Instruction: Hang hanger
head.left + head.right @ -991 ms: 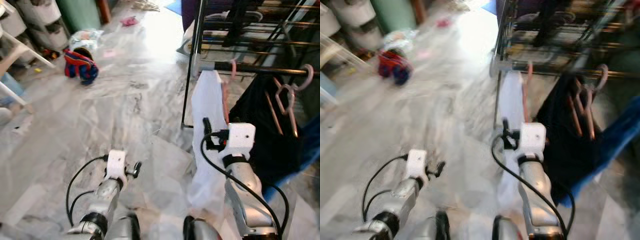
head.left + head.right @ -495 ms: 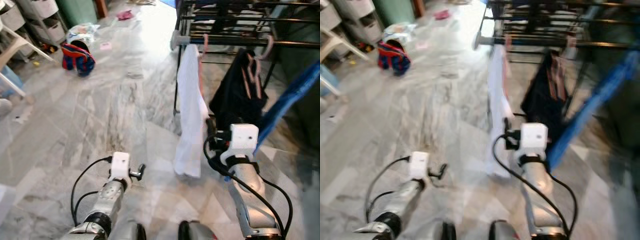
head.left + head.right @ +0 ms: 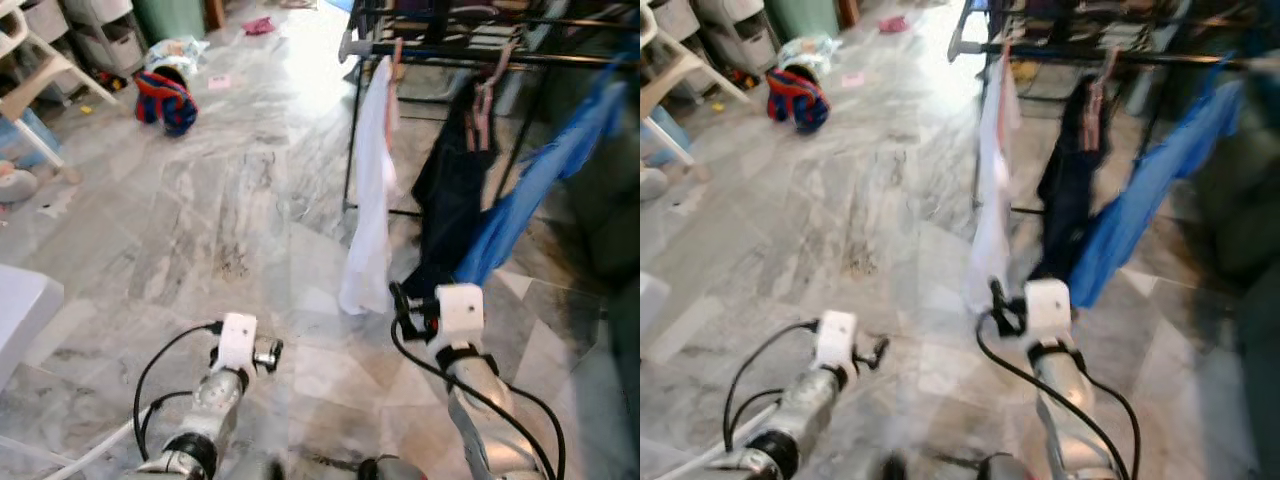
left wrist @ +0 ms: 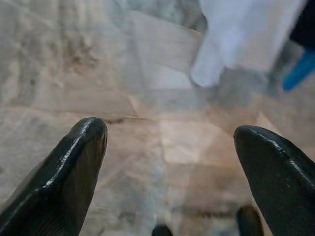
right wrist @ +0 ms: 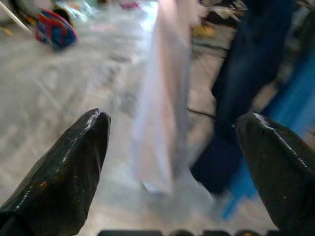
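Both grippers, left (image 4: 167,162) and right (image 5: 172,162), spread wide, holding nothing; white shirt (image 3: 372,190) hung on rail (image 3: 480,57) by pink hanger (image 3: 396,58) (job apparently complete).

No text, label, brand, number or sign can be read on anything in these pictures.

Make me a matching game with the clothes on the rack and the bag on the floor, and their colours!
Things:
1. garment nearest the rack's end
2. middle garment
3. long slanting cloth
4. bag on the floor

Colours:
A. bright blue
B. red and blue
C. white
D. black

Pairs: 1-C, 2-D, 3-A, 4-B
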Robot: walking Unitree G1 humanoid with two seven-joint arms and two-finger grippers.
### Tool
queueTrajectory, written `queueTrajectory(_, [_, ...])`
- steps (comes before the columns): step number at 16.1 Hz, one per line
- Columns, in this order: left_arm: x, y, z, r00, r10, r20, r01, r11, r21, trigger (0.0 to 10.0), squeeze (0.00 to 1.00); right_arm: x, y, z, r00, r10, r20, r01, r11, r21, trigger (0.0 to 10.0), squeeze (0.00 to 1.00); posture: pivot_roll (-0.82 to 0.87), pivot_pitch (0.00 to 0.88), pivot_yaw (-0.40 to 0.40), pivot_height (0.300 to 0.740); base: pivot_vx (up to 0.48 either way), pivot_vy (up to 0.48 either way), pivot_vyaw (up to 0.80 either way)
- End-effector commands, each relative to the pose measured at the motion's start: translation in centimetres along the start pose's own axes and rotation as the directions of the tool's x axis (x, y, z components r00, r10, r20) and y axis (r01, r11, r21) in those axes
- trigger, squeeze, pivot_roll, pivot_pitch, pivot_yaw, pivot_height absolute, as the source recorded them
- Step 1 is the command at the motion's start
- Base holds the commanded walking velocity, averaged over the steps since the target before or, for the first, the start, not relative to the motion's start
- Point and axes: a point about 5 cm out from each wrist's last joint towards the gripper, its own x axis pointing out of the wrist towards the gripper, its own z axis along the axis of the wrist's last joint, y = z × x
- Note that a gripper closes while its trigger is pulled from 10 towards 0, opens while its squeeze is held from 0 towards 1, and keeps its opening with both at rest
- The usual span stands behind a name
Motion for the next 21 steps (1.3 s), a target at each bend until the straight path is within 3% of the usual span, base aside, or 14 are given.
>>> queueTrajectory(1, [-0.6, 1.3, -1.6, 0.996, 0.054, -0.071, -0.051, 0.998, 0.035, 10.0, 0.0, -0.2, 0.7, -1.8, 0.997, 0.036, -0.063, -0.035, 0.999, 0.015, 10.0, 0.0, -0.05, 0.151, 0.012, 0.74, 0.0, 0.0, 0.0])
queueTrajectory(2, [-0.8, 1.6, -2.3, 0.992, 0.077, -0.102, -0.073, 0.996, 0.049, 10.0, 0.0, -0.5, 0.5, -3.8, 0.988, 0.049, -0.146, -0.046, 0.999, 0.022, 10.0, 0.0, -0.04, 0.142, 0.008, 0.74, 0.0, 0.0, 0.0])
queueTrajectory(4, [-0.9, 1.6, -2.7, 0.99, 0.08, -0.119, -0.073, 0.996, 0.058, 10.0, 0.0, -0.6, 0.3, -5.0, 0.98, 0.048, -0.194, -0.037, 0.998, 0.058, 10.0, 0.0, -0.02, 0.131, 0.004, 0.74, 0.0, 0.0, 0.0])
queueTrajectory(5, [-1.6, 1.8, -4.3, 0.977, 0.085, -0.194, -0.068, 0.994, 0.09, 10.0, 0.0, -0.9, -0.6, -7.4, 0.947, 0.013, -0.32, 0.031, 0.99, 0.135, 10.0, 0.0, -0.02, 0.117, -0.011, 0.74, 0.0, 0.0, 0.44])
queueTrajectory(8, [-2.3, 1.7, -5.9, 0.962, 0.067, -0.266, -0.028, 0.989, 0.149, 10.0, 0.0, -1.5, -0.8, -9.3, 0.901, 0.015, -0.433, 0.039, 0.992, 0.117, 10.0, 0.0, -0.04, 0.107, -0.029, 0.74, 0.0, 0.0, 0.8])
queueTrajectory(10, [-2.4, 1.4, -6.4, 0.956, 0.049, -0.289, -0.009, 0.99, 0.14, 10.0, 0.0, -2.3, -0.8, -10.5, 0.866, 0.027, -0.499, 0.025, 0.995, 0.098, 10.0, 0.0, -0.07, 0.113, -0.025, 0.74, 0.0, 0.0, 0.8])
queueTrajectory(13, [-2.5, 0.7, -6.7, 0.952, 0.006, -0.305, 0.044, 0.987, 0.156, 10.0, 0.0, -3.5, -1.5, -11.8, 0.822, 0.009, -0.569, 0.031, 0.998, 0.06, 10.0, 0.0, -0.08, 0.111, -0.029, 0.74, 0.0, 0.0, 0.76])
queueTrajectory(14, [-2.7, 1.6, -6.8, 0.949, 0.02, -0.316, 0.042, 0.981, 0.188, 10.0, 0.0, -4.3, -1.5, -12.6, 0.794, 0.006, -0.607, 0.05, 0.996, 0.076, 10.0, 0.0, -0.05, 0.083, -0.04, 0.74, 0.0, 0.0, 0.0])
queueTrajectory(16, [-2.8, 2.5, -6.8, 0.947, 0.064, -0.315, -0.014, 0.987, 0.159, 10.0, 0.0, -4.8, -1.2, -13.0, 0.774, 0.023, -0.633, 0.022, 0.998, 0.063, 10.0, 0.0, -0.02, 0.065, -0.048, 0.74, 0.0, 0.0, 0.0])
queueTrajectory(18, [-2.8, 3.0, -6.7, 0.946, 0.105, -0.307, -0.088, 0.994, 0.068, 10.0, 0.0, -5.6, -1.2, -13.6, 0.75, 0.034, -0.66, -0.005, 0.999, 0.046, 10.0, 0.0, 0.01, 0.069, -0.049, 0.74, 0.276, 0.0, 0.21])
queueTrajectory(21, [-3.0, 2.5, -7.2, 0.945, 0.07, -0.321, -0.035, 0.993, 0.112, 10.0, 0.0, -6.0, -1.3, -13.9, 0.724, 0.045, -0.688, -0.062, 0.998, 0.0, 10.0, 0.0, 0.02, 0.078, -0.049, 0.74, 0.331, 0.0, 0.41])
